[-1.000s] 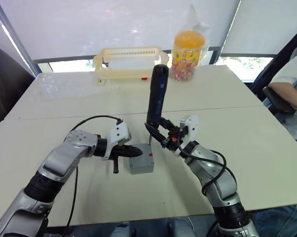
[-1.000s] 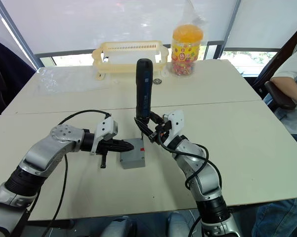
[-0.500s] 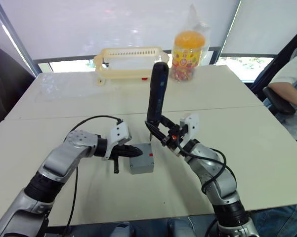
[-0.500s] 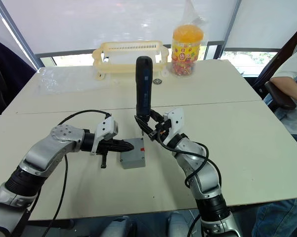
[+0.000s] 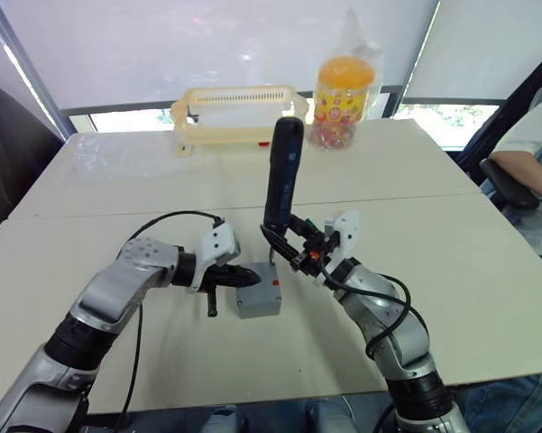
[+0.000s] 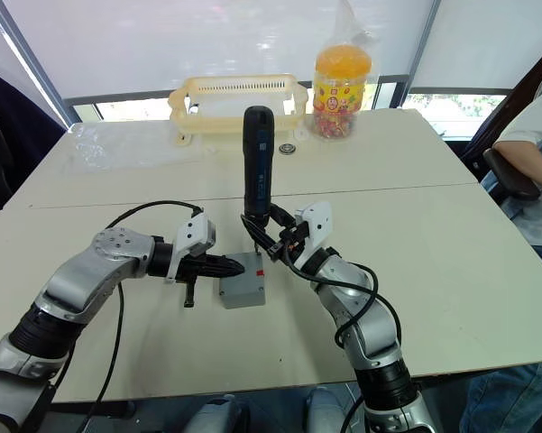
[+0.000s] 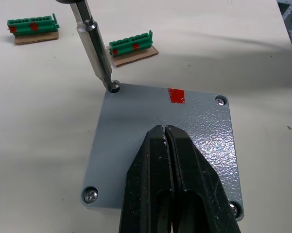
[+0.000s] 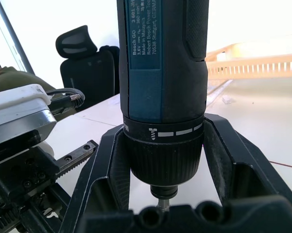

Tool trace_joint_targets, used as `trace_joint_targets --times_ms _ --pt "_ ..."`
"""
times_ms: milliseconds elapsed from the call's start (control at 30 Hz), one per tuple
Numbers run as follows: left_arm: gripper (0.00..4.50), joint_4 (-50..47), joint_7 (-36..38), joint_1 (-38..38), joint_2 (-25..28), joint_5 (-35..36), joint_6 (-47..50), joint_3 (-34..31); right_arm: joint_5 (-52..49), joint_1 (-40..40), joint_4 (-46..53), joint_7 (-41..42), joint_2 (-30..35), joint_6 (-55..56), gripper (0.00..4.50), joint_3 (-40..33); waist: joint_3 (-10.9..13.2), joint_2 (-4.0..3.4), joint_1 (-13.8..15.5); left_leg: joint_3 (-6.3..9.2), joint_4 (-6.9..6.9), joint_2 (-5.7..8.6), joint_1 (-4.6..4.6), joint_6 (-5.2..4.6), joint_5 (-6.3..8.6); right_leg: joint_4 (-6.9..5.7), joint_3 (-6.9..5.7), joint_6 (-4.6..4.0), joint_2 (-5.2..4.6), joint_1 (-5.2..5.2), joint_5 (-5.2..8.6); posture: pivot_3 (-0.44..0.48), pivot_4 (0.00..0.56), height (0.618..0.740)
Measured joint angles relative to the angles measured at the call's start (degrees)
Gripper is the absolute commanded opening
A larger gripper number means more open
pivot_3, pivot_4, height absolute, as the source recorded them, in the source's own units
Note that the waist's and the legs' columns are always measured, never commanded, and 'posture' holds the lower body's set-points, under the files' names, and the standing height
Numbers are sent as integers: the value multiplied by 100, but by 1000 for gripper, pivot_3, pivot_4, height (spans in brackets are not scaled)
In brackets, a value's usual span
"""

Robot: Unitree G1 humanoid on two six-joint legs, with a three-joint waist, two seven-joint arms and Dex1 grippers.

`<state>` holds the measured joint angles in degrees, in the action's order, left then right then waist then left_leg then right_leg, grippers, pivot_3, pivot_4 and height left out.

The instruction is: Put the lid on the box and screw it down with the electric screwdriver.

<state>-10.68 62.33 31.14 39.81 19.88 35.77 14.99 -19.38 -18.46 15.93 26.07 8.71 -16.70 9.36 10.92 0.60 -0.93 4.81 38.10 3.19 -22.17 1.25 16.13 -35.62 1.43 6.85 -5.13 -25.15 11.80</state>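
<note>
Electric screwdriver (image 6: 258,167) upright in clenched right jaws (image 6: 272,236), shifted slightly left since before, bit now on lid (image 7: 163,145) corner screw. Left jaws (image 7: 166,145) pressed together atop lid, box (image 6: 243,287) mid-counter (image 6: 451,225).

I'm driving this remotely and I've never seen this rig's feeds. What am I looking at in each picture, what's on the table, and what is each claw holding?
The two wide pictures come from a stereo camera on the humanoid robot's head, looking down over both arms. The two close-ups come from cameras on each wrist.

The right gripper is shut on the electric screwdriver, held roughly upright. In the left wrist view its metal bit sits on a corner screw of the lid, which lies on the grey box. The left gripper, fingers shut, lies over the lid and holds nothing; whether it presses is unclear.

Also on the table: two green terminal blocks, a cream basket and a jar of sweets. A person sits to the right.
</note>
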Motion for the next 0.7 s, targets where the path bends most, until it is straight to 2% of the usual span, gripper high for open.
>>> trace_joint_targets --times_ms 333,700 --pt "0 4 -1 1 -9 0 0 0 -21 -1 11 -4 10 -28 1752 -46 0 0 4 0 0 0 0 0 0 0 0 0 0 0 0 0 150 740" --pt "0 10 4 1 -18 -3 -4 2 -118 52 448 -103 -16 -173 1752 -65 0 0 7 1 0 0 0 0 0 1 0 0 0 1 0 0 150 740"
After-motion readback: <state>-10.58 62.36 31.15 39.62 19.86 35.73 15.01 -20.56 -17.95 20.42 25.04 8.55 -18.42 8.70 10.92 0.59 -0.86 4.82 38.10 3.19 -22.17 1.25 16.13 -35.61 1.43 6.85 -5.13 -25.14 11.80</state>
